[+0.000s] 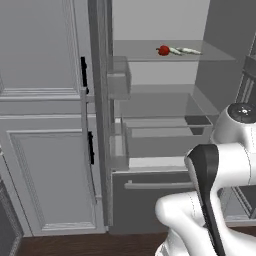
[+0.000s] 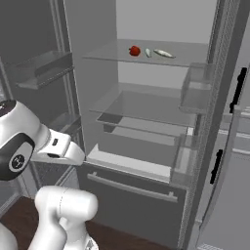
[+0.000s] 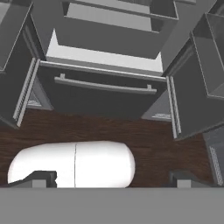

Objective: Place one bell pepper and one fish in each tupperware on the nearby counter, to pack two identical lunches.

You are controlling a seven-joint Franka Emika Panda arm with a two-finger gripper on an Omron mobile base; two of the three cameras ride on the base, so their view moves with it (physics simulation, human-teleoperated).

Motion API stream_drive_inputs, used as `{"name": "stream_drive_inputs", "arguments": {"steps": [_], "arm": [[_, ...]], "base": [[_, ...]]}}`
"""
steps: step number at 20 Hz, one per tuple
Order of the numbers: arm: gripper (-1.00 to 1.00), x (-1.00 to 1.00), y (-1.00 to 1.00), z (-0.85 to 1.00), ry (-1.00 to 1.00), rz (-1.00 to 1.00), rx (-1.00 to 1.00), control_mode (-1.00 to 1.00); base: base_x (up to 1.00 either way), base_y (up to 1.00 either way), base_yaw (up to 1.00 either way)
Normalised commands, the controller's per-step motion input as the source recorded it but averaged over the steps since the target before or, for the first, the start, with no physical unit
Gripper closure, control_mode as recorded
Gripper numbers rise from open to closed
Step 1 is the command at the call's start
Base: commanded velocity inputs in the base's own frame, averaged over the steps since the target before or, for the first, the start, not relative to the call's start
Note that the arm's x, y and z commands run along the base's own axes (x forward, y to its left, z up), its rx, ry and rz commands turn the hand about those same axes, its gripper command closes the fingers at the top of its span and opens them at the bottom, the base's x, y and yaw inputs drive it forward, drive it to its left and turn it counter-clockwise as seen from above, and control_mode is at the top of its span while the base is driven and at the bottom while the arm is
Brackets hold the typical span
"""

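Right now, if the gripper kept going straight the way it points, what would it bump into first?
Probably the fridge's bottom drawer, the dark one with the long handle. The open gripper looks down and forward at it, with wooden floor below. How far away it is, I can't tell.

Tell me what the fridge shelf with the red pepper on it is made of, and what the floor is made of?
The shelf looks like clear glass or plastic: you can see the grey back wall through it, and its edge is thin and pale. The bell pepper and a fish sit on it. The floor looks like dark brown wood with faint grain streaks and a slight sheen.
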Motion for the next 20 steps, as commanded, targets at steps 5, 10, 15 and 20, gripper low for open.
{"name": "stream_drive_inputs", "arguments": {"steps": [5, 10, 15, 20], "arm": [[-1.00, 0.00, 0.00, 0.00, 0.00, 0.00, 0.00, 1.00], [-1.00, 0.00, 0.00, 0.00, 0.00, 0.00, 0.00, 1.00], [-1.00, 0.00, 0.00, 0.00, 0.00, 0.00, 0.00, 1.00], [-1.00, 0.00, 0.00, 0.00, 0.00, 0.00, 0.00, 1.00]], "base": [[0.77, -0.56, -0.01], [0.50, -0.40, 0.00], [0.46, 0.00, -0.02], [0.49, 0.00, -0.09]]}}
